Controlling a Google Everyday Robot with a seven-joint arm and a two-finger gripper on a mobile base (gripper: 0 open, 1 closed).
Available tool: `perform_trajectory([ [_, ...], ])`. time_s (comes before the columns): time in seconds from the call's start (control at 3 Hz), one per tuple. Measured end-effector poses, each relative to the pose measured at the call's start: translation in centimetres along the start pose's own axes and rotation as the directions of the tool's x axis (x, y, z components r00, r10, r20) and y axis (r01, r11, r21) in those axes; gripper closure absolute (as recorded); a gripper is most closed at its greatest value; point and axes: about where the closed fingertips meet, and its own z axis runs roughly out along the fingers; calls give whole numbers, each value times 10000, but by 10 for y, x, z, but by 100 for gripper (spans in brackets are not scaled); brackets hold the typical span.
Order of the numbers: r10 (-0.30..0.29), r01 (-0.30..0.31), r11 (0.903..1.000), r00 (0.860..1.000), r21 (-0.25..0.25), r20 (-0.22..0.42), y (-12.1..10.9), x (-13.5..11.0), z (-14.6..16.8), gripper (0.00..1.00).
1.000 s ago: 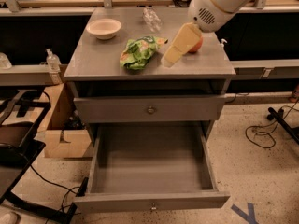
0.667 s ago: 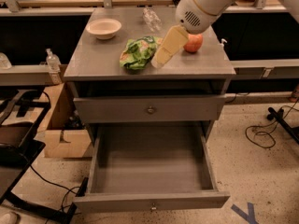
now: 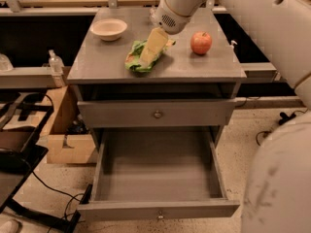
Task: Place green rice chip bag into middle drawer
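Observation:
The green rice chip bag (image 3: 132,60) lies crinkled on the grey cabinet top (image 3: 204,67), left of centre. My gripper (image 3: 147,58) reaches down from the upper right and sits right over the bag, covering its middle and right part. It does not touch the bag. The middle drawer (image 3: 158,209) is pulled wide open below, and nothing lies in it. My white arm fills the right side of the view.
A red apple (image 3: 201,42) stands right of the bag. A white bowl (image 3: 109,29) sits at the back left of the top. The upper knobbed drawer (image 3: 157,113) is closed. A cardboard box (image 3: 65,137), a bottle (image 3: 56,63) and cables lie to the left.
My gripper has moved left, from beside the apple to over the green bag. The apple now shows in full. The bag and the drawer have not moved.

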Motion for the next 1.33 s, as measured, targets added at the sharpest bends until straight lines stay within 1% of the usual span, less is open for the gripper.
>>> perform_trajectory([
  [0.33,-261,262,9995,9997,-175,10,-15,-22,33,0],
  [0.67,-363,362,9989,9993,-292,-38,-27,-34,59,0],
  [1.0,-293,277,9989,9988,-385,-398,-33,-35,83,0],
  [1.33,-134,107,9994,9962,-325,-855,-38,-29,99,14],
])
